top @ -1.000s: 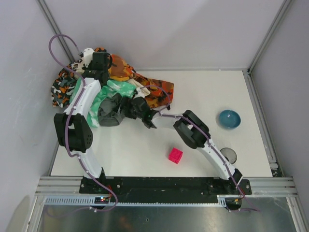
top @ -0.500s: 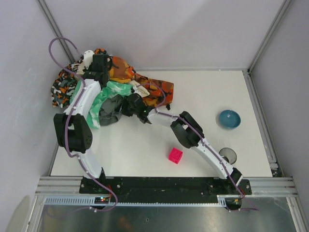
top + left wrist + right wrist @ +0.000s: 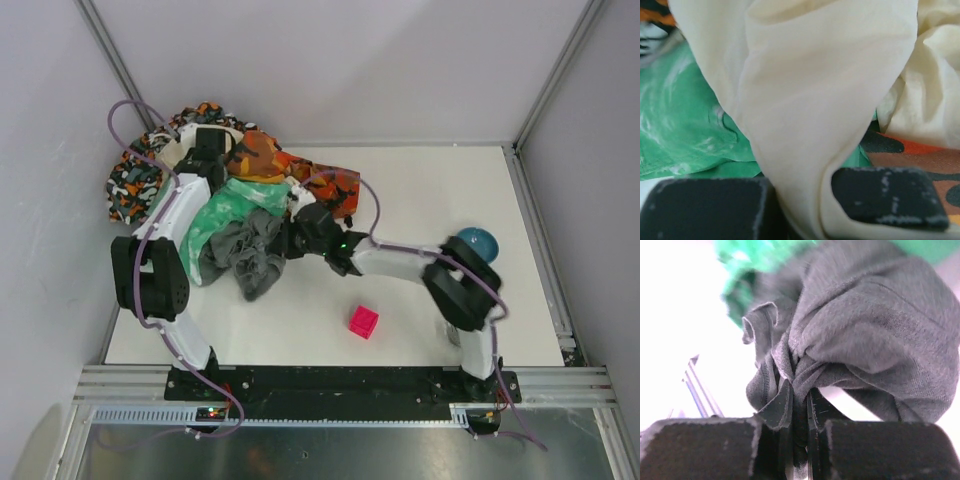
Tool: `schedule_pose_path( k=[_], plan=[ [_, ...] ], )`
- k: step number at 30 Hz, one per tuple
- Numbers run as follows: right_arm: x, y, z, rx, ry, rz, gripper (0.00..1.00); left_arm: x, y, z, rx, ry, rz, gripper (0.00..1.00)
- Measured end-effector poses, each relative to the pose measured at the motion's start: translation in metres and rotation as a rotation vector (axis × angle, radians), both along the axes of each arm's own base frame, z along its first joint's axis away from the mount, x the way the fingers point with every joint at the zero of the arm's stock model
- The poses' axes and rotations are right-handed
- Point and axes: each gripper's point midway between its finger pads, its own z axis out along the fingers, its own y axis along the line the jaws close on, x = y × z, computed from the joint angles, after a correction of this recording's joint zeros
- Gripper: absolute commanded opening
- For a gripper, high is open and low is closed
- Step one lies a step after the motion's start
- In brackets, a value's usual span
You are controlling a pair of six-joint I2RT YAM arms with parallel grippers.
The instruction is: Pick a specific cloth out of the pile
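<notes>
The right tool (image 3: 801, 440) has its two black fingers pressed almost together, pinching a gathered fold of the dark grey cloth (image 3: 865, 340). The rest of that cloth bunches beyond the fingertips in soft creases. From overhead, the dark grey cloth (image 3: 245, 255) lies crumpled on the white worktop (image 3: 400, 190) near its left edge, just at the near side of the pile (image 3: 200, 170). It touches a mint-green cloth (image 3: 225, 215) that lies just behind it.

The left tool (image 3: 800, 210) is closed on a fold of cream cloth (image 3: 805, 100), which fills the gap between its two pads and fans out tautly away from them. Green fabric and an orange-and-black patterned cloth (image 3: 920, 155) show behind it.

The pile sits in the far left corner of the worktop, a mound of orange, black and white patterned cloths, part of it spilling past the left edge. The left arm reaches over the top of it.

A blue bowl (image 3: 478, 243) stands near the right edge. The right arm (image 3: 460, 290) crosses in front of it and hides part of it, so its inside cannot be seen well. A small pink cube (image 3: 363, 321) sits alone towards the near edge, close to the middle and well apart from the cloths.
</notes>
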Motion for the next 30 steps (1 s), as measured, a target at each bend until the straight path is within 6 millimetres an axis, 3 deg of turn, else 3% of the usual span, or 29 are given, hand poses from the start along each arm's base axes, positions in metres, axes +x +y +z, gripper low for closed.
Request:
schedule_pose_path(
  k=[4,8,10,12,15,17,18,21,23,26,30],
  plan=[
    [-0.02,-0.025,0.109,0.052,-0.187,0.038,0.0,-0.004,-0.014,-0.019,-0.078,0.03,-0.029,0.01],
    [-0.041,-0.064,0.21,0.116,-0.381,0.025,0.0,-0.003,-0.026,-0.032,-0.11,0.046,-0.044,0.02],
    [-0.049,-0.091,0.256,0.142,-0.489,-0.006,0.0,-0.005,-0.032,-0.043,-0.11,0.07,-0.052,0.13],
    [-0.052,-0.122,0.296,0.161,-0.59,-0.057,0.0,-0.008,-0.039,-0.056,-0.11,0.099,-0.062,0.3],
    [-0.044,-0.178,0.342,0.161,-0.71,-0.179,0.0,-0.015,-0.047,-0.07,-0.11,0.14,-0.083,0.65],
    [-0.029,-0.219,0.364,0.132,-0.768,-0.29,0.0,-0.021,-0.051,-0.074,-0.099,0.162,-0.1,0.88],
    [-0.019,-0.243,0.374,0.109,-0.794,-0.359,0.0,-0.023,-0.054,-0.075,-0.093,0.167,-0.104,0.94],
    [0.003,-0.296,0.394,0.04,-0.84,-0.509,0.0,-0.032,-0.06,-0.062,-0.075,0.159,-0.132,0.99],
    [0.02,-0.332,0.402,-0.016,-0.854,-0.602,0.0,-0.038,-0.066,-0.039,-0.08,0.119,-0.151,0.99],
    [0.044,-0.378,0.411,-0.08,-0.856,-0.704,0.0,-0.049,-0.072,0.012,-0.098,0.0,-0.178,1.0],
    [0.075,-0.426,0.395,-0.141,-0.806,-0.777,0.0,-0.078,-0.077,0.072,-0.128,-0.154,-0.216,1.0]
  ],
)
